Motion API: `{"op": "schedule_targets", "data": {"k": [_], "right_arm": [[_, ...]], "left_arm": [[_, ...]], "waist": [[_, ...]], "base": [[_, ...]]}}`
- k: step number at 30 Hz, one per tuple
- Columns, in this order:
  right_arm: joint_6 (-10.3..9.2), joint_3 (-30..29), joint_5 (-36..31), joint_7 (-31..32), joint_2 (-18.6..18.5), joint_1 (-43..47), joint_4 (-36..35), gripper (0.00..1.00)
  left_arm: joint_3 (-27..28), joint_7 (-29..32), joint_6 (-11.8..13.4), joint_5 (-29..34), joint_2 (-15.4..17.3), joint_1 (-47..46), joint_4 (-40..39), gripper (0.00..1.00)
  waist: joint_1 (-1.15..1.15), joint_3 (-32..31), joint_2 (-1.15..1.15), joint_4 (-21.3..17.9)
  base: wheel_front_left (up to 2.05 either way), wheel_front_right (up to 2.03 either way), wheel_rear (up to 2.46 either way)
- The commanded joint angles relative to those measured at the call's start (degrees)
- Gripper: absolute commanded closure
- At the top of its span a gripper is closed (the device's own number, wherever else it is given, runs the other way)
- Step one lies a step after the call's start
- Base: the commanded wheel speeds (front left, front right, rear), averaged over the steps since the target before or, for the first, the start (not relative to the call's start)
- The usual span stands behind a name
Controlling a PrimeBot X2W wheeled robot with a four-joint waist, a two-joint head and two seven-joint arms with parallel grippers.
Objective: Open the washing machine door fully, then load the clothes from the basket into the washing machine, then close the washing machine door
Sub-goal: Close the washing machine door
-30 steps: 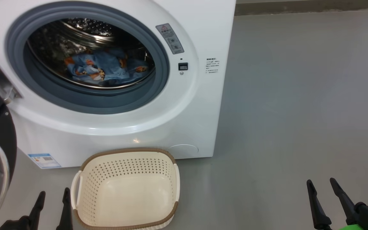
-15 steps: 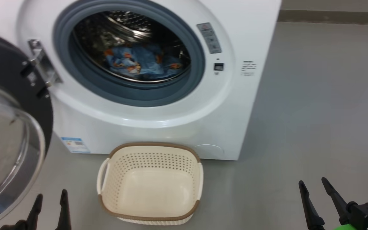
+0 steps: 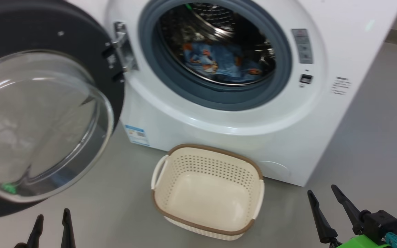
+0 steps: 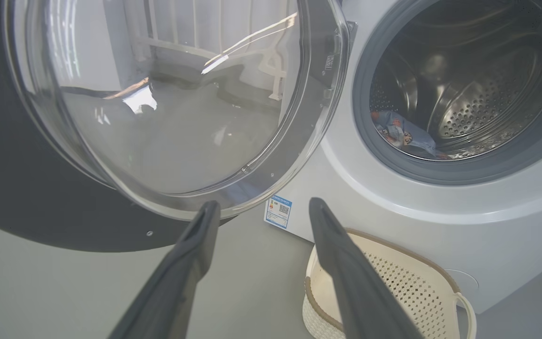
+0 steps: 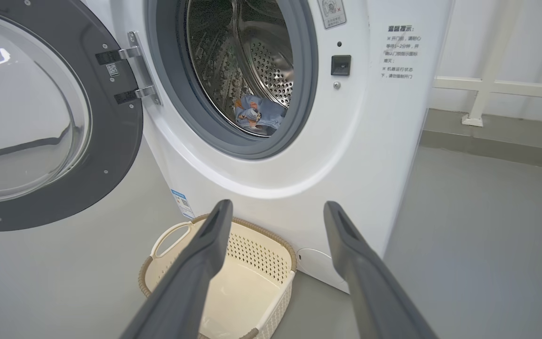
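The washing machine door (image 3: 43, 110) stands swung wide open on its metal hinge (image 3: 122, 48), at 9 o'clock of the machine's mouth. Its inner face is turned towards the robot, and the clear glass bowl bulges out of the black ring (a round thing, so no long axis to speak of). The washing machine (image 3: 226, 131) faces the robot, its round opening ringed by the grey gasket (image 3: 184, 86). The clothes (image 3: 219, 63), blue with orange-brown print, lie bunched low in the steel drum (image 3: 219, 24), at about 6 o'clock of the opening.

The basket (image 3: 215, 165) sits upright on the grey floor (image 3: 115, 206) at 6 o'clock of the opening, just in front of the machine's base, mouth up and bare bottom showing. Its long axis, handle to handle, runs roughly 9 to 3 o'clock, with the right end a little nearer the robot. A small blue label (image 3: 137, 134) is on the machine's lower corner, at 10 o'clock of the basket.

The left gripper (image 3: 53, 214) is at 7 o'clock in the head view, below the door's lower edge, its jaws apart and holding nothing. In the left wrist view the bowl rim lies just past its fingertips. The right gripper (image 3: 321, 189) is at 5 o'clock, to the right of the basket, its jaws likewise spread and empty. In the right wrist view a white railing (image 5: 487, 84) stands past the machine at 2 o'clock.
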Motion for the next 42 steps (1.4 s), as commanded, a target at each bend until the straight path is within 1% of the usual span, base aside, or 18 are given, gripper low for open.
{"op": "schedule_targets", "data": {"k": [1,6,9,19,28,29,30,31,33,35,37,39,42], "right_arm": [[0.08,1.66,0.38,-0.28,-1.07,-2.59,-0.99,0.00],[0.08,2.00,0.54,-0.28,-0.81,-2.72,-0.85,0.00],[0.08,2.68,0.49,-0.28,-0.66,-2.99,-0.76,0.00],[0.08,6.16,0.95,-0.28,-1.47,-6.55,0.85,0.00],[0.08,7.52,1.53,-0.28,-1.99,-7.81,1.66,0.00],[0.08,7.55,1.55,-0.28,-1.98,-7.73,1.66,0.00],[0.08,7.47,1.57,-0.28,-1.95,-7.62,1.65,0.00],[0.08,7.30,1.61,-0.28,-1.89,-7.44,1.62,0.00],[0.08,6.91,1.63,-0.28,-1.75,-6.86,1.44,0.00],[0.08,6.49,1.58,-0.28,-1.50,-6.07,1.19,0.00],[0.08,5.92,1.48,-0.28,-1.23,-5.23,0.90,0.00],[0.08,5.40,1.35,-0.28,-1.02,-4.42,0.60,0.00],[0.08,4.61,1.14,-0.28,-0.72,-3.40,0.13,0.00]], "left_arm": [[2.27,-0.36,-0.09,0.31,0.20,-0.42,-1.69,0.00],[2.64,-0.36,-0.09,0.33,-0.20,0.00,-1.89,0.00],[3.59,-0.36,-0.09,0.13,-0.44,0.17,-2.18,0.00],[6.41,-0.36,-0.09,-0.74,-1.03,1.15,-4.13,0.00],[7.09,-0.36,-0.09,-2.70,-1.08,1.45,-4.66,0.00],[7.11,-0.36,-0.09,-2.78,-1.08,1.32,-4.94,0.09],[7.11,-0.36,-0.09,-2.68,-1.08,1.16,-5.36,0.49],[7.09,-0.36,-0.09,-2.58,-1.08,0.96,-5.90,0.62],[7.61,-0.36,-0.09,-2.84,-1.08,0.31,-7.37,1.00],[8.59,-0.36,-0.09,-3.43,-1.06,-0.67,-9.44,1.00],[9.81,-0.36,-0.09,-4.32,-0.02,-2.11,-11.70,1.00],[10.64,-0.36,-0.09,-5.30,2.48,-4.01,-13.49,1.00],[11.96,-0.36,-0.09,-8.41,7.31,-8.19,-14.66,1.00]], "waist": [[0.00,-0.41,0.00,6.37],[0.00,-0.53,0.00,10.37],[0.00,-0.18,0.00,11.83],[0.00,1.27,0.00,12.74],[0.00,1.35,0.00,12.78],[0.00,1.29,0.00,12.73],[0.00,1.21,0.00,12.66],[0.00,1.10,0.00,12.59],[0.00,0.83,0.00,12.43],[0.00,0.53,0.00,12.22],[0.00,0.35,0.00,12.02],[0.00,0.30,0.00,11.84],[0.00,0.45,0.00,11.63]], "base": [[0.00,0.00,0.00],[0.00,0.00,0.00],[0.00,0.00,0.00],[0.00,0.00,0.00],[0.00,0.00,0.00],[0.00,0.00,0.00],[0.00,0.00,0.00],[0.00,0.00,0.00],[0.00,0.00,0.00],[0.00,0.00,0.00],[0.00,0.00,0.00],[0.00,0.00,0.00],[0.00,0.00,0.00]]}}
